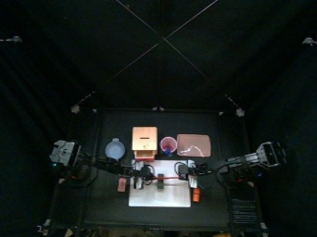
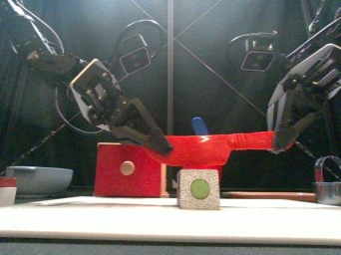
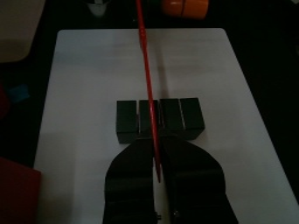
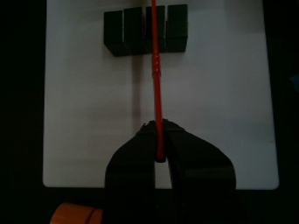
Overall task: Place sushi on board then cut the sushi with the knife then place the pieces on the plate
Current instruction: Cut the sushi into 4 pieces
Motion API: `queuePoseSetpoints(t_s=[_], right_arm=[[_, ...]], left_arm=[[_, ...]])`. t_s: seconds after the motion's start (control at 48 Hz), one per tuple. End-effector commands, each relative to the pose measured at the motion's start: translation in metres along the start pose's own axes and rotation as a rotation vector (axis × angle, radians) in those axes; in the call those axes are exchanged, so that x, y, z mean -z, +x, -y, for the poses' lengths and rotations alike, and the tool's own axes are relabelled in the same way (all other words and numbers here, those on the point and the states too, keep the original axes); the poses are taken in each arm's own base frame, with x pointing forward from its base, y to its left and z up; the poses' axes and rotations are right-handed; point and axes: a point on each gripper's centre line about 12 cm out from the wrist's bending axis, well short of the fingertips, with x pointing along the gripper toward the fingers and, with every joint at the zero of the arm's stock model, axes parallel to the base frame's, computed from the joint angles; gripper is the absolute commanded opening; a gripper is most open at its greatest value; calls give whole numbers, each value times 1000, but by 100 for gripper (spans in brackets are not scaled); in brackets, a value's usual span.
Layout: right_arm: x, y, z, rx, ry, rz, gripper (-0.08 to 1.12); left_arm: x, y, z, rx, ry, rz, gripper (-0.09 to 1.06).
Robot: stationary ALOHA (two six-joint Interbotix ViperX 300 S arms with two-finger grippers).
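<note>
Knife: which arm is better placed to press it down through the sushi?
Left, probably: left gripper and right gripper both clamp the knife, but the left sits much nearer the sushi.

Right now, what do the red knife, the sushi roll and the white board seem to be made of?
Red toy knife: probably plastic, one even red, thin and smooth. Sushi roll: blocks with straight seams, matte dark green, speckled pale end with a green centre; plastic or painted wood, unclear which. White cutting board: flat, matte, even white; likely plastic or coated wood.
</note>
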Motion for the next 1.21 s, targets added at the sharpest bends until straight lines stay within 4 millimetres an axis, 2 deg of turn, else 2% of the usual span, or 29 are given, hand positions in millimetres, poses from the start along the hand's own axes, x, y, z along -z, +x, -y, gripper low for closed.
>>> queuePoseSetpoints(t_s=[0.021,0.5,0.771,1.208], right_arm=[[-12,-7,-1,-2,-4,45,17],[-9,2,3,11,-7,20,17],[-8,2,3,9,-3,17,17],[3,11,-2,-5,39,-31,17]], left_arm=[[-11,-3,-3,-1,15,31,33],[-3,2,-15,-13,51,1,33],[-5,0,-22,-26,50,9,33],[3,2,-14,-9,60,-33,33]])
